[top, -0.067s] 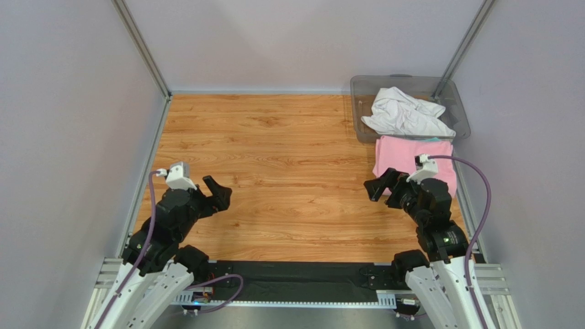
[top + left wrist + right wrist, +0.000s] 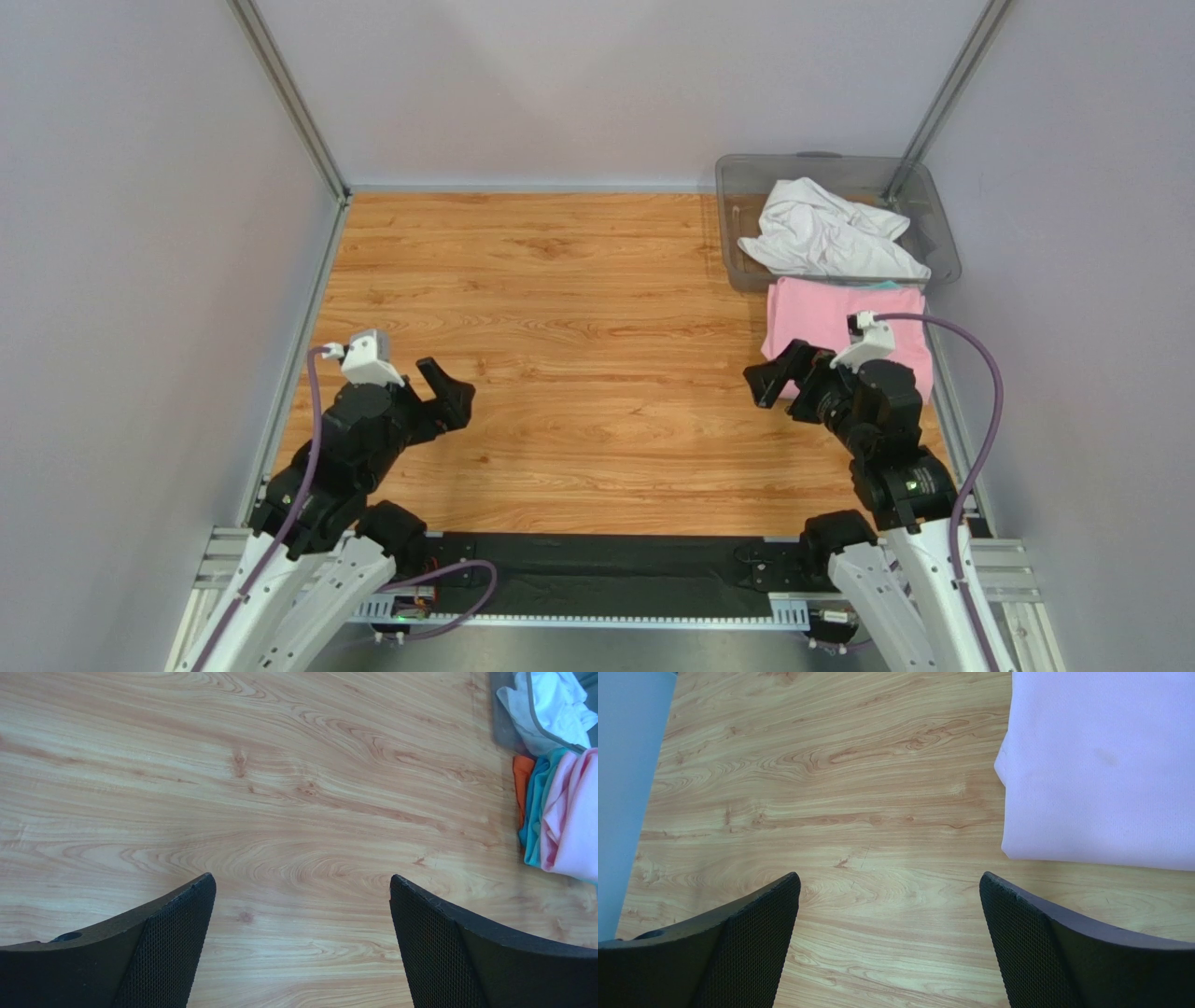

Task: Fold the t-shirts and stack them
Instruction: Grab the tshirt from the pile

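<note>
While both arms sat low at the near edge of the wood-grain worktop (image 2: 561,280), neither held anything. The left arm (image 2: 358,434) hung over bare wood near the left wall with its jaws spread wide. Its wrist camera showed only wood grain between the two black mesh-faced pads (image 2: 168,952).

The right arm (image 2: 884,420) was on the opposite side, its jaws likewise spread wide and closed on nothing. They pointed toward the middle of the worktop. Its own black pads (image 2: 1046,952) hovered over wood, apart from the near edge of the folded pink cotton t-shirt (image 2: 1102,763).

That pink t-shirt (image 2: 842,311) lay flat by the right wall, just beyond the right wrist. From the left wrist camera it topped a small stack, with a teal t-shirt (image 2: 537,805) showing as a folded edge beneath it and an orange cloth edge (image 2: 521,777) beside that.

Farther still, in the far right corner, stood a clear grey plastic bin (image 2: 730,175). A crumpled white t-shirt (image 2: 821,231) sat heaped in it, lying against the near side toward the pink one.
</note>
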`<state>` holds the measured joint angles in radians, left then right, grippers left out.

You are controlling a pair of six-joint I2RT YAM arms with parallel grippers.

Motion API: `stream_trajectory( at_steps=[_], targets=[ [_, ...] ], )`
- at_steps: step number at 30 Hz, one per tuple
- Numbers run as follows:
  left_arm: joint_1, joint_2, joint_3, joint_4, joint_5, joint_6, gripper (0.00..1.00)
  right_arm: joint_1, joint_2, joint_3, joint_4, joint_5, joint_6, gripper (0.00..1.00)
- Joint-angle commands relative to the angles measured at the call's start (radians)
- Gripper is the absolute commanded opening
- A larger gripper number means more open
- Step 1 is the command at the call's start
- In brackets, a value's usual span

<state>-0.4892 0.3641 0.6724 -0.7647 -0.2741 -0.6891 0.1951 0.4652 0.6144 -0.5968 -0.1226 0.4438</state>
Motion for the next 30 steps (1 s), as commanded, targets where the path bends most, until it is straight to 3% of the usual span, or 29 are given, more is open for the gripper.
stream_trajectory(
  at_steps=[1, 7, 12, 22, 29, 30],
  targets=[
    [0.005, 0.021, 0.007, 0.05, 0.001, -0.013, 1.0, 0.003, 0.033, 0.077, 0.032, 0.018, -0.023, 1.0],
    [0.005, 0.012, -0.016, 0.074, -0.013, -0.024, 1.0, 0.004, 0.139, 0.135, 0.107, 0.018, -0.028, 1.0],
    [0.005, 0.013, -0.048, 0.122, 0.0, -0.027, 1.0, 0.004, 0.328, 0.274, 0.072, 0.116, -0.027, 1.0],
    [0.005, 0.064, -0.062, 0.169, 0.006, -0.015, 1.0, -0.031, 0.876, 0.758, 0.017, 0.356, -0.18, 1.0],
    [0.005, 0.07, -0.074, 0.169, -0.039, -0.023, 1.0, -0.155, 1.32, 1.158, 0.0, 0.313, -0.249, 1.0],
    [0.005, 0.07, -0.076, 0.173, -0.04, -0.023, 1.0, -0.17, 1.375, 1.279, -0.032, 0.292, -0.275, 1.0]
  ],
)
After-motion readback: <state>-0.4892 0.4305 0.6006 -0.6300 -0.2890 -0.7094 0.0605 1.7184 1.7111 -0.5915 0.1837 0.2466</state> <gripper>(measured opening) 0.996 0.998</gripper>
